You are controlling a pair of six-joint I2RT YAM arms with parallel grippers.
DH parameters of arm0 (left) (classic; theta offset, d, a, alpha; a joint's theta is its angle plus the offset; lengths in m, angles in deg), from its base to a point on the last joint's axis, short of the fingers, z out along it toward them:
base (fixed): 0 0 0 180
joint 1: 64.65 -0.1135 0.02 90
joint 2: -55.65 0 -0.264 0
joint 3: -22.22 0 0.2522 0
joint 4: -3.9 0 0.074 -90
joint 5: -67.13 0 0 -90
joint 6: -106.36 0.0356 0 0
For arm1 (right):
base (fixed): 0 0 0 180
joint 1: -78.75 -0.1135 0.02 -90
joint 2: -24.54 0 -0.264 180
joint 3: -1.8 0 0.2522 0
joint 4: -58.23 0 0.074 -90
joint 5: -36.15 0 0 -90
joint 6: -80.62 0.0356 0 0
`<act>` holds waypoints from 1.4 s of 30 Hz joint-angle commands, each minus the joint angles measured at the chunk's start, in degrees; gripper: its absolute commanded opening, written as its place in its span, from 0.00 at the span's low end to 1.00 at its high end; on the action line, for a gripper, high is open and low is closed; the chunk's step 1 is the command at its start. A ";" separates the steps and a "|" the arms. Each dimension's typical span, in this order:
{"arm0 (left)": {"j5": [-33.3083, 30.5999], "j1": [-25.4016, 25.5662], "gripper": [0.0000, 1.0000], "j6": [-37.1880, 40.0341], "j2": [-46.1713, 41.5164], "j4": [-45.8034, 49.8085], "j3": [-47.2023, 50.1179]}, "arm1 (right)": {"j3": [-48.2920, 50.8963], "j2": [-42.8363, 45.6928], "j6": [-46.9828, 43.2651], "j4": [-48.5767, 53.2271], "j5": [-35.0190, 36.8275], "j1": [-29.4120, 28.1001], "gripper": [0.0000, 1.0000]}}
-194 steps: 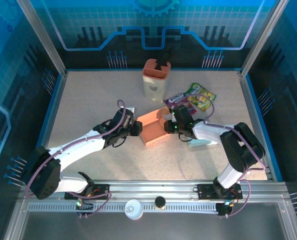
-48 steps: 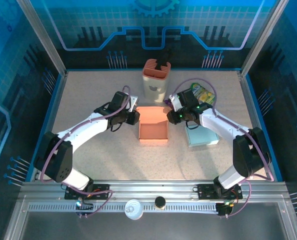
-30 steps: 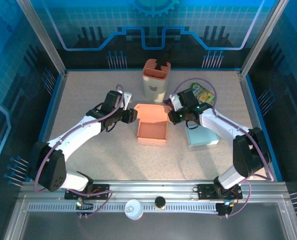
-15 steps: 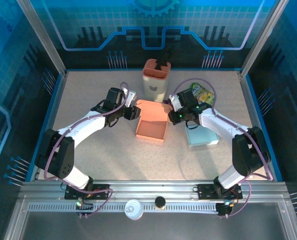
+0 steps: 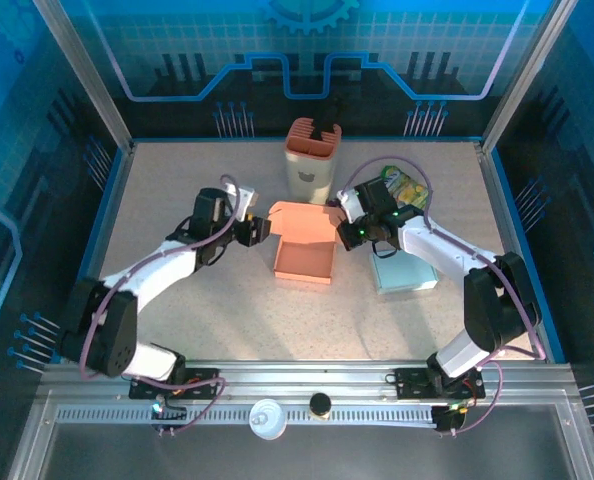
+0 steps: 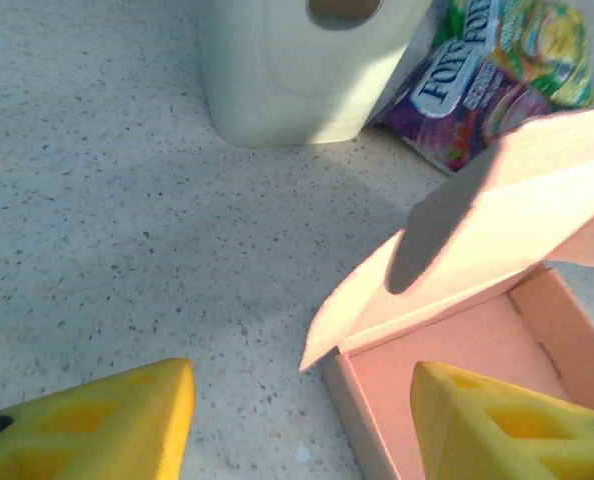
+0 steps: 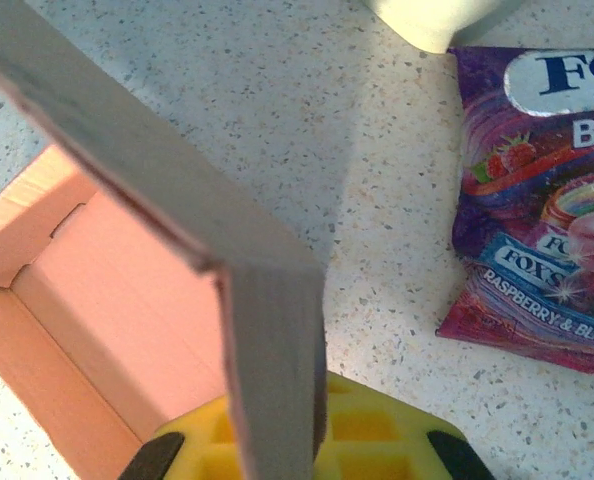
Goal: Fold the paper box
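The right gripper [image 7: 282,445] is closed on the raised lid flap [image 7: 127,150] of a salmon-pink cardboard box [image 7: 107,290]. The flap is seen edge-on, running from the yellow fingers [image 7: 377,430] up and away to the left. The box's open tray lies left of the gripper on the speckled table [image 7: 277,90]. Ahead and to the right lies a purple sweets bag [image 7: 547,200]. The base of a cream rounded container [image 7: 432,20] stands farther ahead.

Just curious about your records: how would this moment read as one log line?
task: fold paper box | left jaws: open, beside box | right jaws: shut on lid | lid: raised
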 commanded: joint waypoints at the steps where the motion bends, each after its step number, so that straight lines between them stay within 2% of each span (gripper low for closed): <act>1: -0.35 -0.14 0.60 -3.11 -7.03 -2.56 4.05 | -0.53 -0.29 -3.16 -0.31 -2.69 0.75 0.00; 5: 0.82 -0.40 0.60 0.14 -9.26 -1.01 6.53 | 0.37 0.52 -5.98 -0.64 -6.10 0.75 0.00; 12: 7.26 -2.00 0.61 4.09 -5.79 -0.75 5.25 | -2.33 -2.41 -8.72 2.45 -10.11 0.92 0.00; 17: 10.83 -2.83 0.64 8.47 -5.10 -9.33 8.73 | -2.98 -3.48 -8.96 2.66 -10.45 0.91 0.00; 22: 12.04 -2.78 0.63 8.58 -1.80 -7.14 6.24 | -3.33 -4.13 -8.72 2.59 -10.40 0.84 0.00; 30: 12.25 -2.22 0.51 7.73 0.23 -4.38 3.49 | -3.33 -3.71 -8.31 2.50 -8.98 0.21 0.00; 36: 9.81 -0.12 0.44 8.58 1.64 -1.40 0.75 | -3.16 -3.02 -7.96 2.43 -8.42 -0.03 0.00; 42: 8.66 1.15 0.31 8.75 2.69 0.54 -0.73 | -3.07 -2.73 -7.82 2.32 -8.25 -0.11 0.00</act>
